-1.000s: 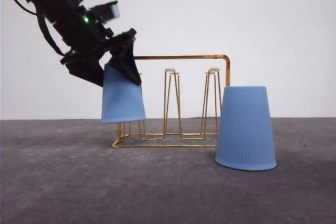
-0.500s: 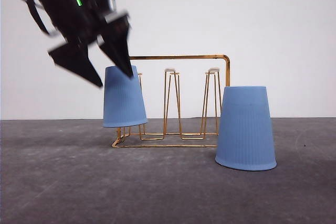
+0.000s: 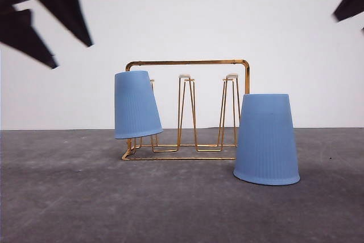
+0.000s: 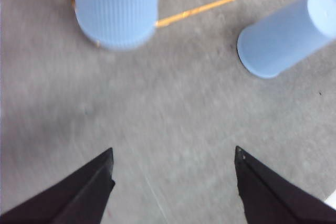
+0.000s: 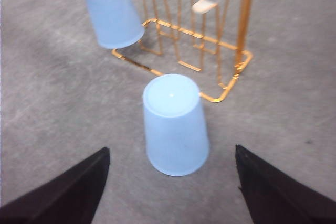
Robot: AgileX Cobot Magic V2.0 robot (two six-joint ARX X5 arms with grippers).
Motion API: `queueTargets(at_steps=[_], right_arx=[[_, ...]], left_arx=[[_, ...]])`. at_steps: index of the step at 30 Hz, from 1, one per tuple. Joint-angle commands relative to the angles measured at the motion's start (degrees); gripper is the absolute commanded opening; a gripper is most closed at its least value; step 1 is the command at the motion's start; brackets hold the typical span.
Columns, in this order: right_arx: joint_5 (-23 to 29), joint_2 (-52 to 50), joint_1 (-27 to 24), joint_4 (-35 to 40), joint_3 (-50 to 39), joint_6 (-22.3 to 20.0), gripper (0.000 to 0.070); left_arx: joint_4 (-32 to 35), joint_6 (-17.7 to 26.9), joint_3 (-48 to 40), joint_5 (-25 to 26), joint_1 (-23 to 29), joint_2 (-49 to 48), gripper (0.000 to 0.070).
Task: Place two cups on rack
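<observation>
Two blue cups: one (image 3: 136,105) hangs upside down, tilted, on the gold rack (image 3: 187,110)'s left prong, the other (image 3: 265,139) sits inverted on the table (image 3: 170,203) (just right of it). Both jaws spread wide, empty: left gripper (image 4: 173,163), right gripper (image 5: 170,166).

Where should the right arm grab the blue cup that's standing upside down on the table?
Probably across the narrow closed end of the cup on the table, coming down from above. It stands mouth-down, tapering upward, so the top is slimmest, and the right gripper fingers are already spread wide. The rack stands close behind, leaving its other sides freer.
</observation>
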Motion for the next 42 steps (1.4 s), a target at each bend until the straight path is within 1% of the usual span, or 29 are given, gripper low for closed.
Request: queueTargets(at_steps=[1, 4, 8, 10, 12, 19, 21, 23, 24, 25, 26, 29, 33, 36, 39, 42], right_arx=[[-0.2, 3.5, 1.3, 2.7, 0.6, 2.1, 0.0487], [-0.1, 9.5, 3.3, 8.1, 0.6, 2.2, 0.0489], [0.8, 17.8, 4.8, 15.4, 0.6, 2.9, 0.0513], [2.0, 21.6, 4.9, 18.8, 0.6, 3.7, 0.0553], [2.2, 25.4, 4.9, 21.9, 0.6, 3.9, 0.0570], [1.6, 36.8, 5.1, 30.2, 0.6, 4.1, 0.0567], [1.5, 39.2, 5.2, 31.4, 0.6, 4.1, 0.0521], [1.3, 40.7, 5.2, 31.7, 0.7, 4.1, 0.0407], [1.0, 40.9, 5.2, 31.2, 0.9, 4.2, 0.0351], [0.1, 40.9, 5.2, 29.7, 1.5, 4.6, 0.0316], [-0.7, 40.4, 5.1, 27.7, 2.3, 5.2, 0.0308], [-1.5, 38.5, 5.1, 19.2, 6.6, 5.9, 0.0307], [-1.2, 37.1, 5.2, 6.3, 15.8, 4.8, 0.0308], [1.2, 37.2, 5.2, -1.2, 23.1, 4.7, 0.0308], [4.1, 37.2, 5.2, -3.6, 28.4, 4.7, 0.0310], [5.4, 37.2, 5.2, -3.1, 32.0, 4.7, 0.0320]], left_arx=[[1.9, -4.4, -4.0, -0.5, -0.2, -3.3, 0.0419], [2.8, -7.3, -9.9, -2.3, -0.2, -9.9, 0.0419], [1.9, -8.7, -14.6, -4.5, -0.2, -17.1, 0.0420], [0.9, -9.0, -15.4, -5.8, -0.2, -19.5, 0.0420], [0.1, -9.0, -15.4, -6.5, -0.2, -21.1, 0.0420], [0.3, -9.0, -15.4, -6.6, -0.2, -23.3, 0.0420], [0.3, -9.0, -15.4, -6.6, -0.2, -23.2, 0.0422], [0.3, -9.0, -15.4, -6.6, -0.2, -23.2, 0.0424], [0.3, -9.0, -15.4, -6.6, -0.2, -23.2, 0.0424], [0.3, -9.0, -15.4, -6.6, -0.2, -23.2, 0.0424], [0.3, -9.2, -15.4, -6.6, -0.2, -23.2, 0.0424], [0.3, -9.6, -15.4, -6.7, -0.2, -23.2, 0.0424], [0.4, -10.0, -15.4, -6.7, -0.2, -23.2, 0.0424], [0.4, -10.0, -15.4, -7.6, -0.2, -23.2, 0.0424], [0.9, -10.1, -15.4, -7.7, -0.2, -23.1, 0.0424], [0.8, -10.1, -15.4, -7.7, -0.2, -23.0, 0.0424]])
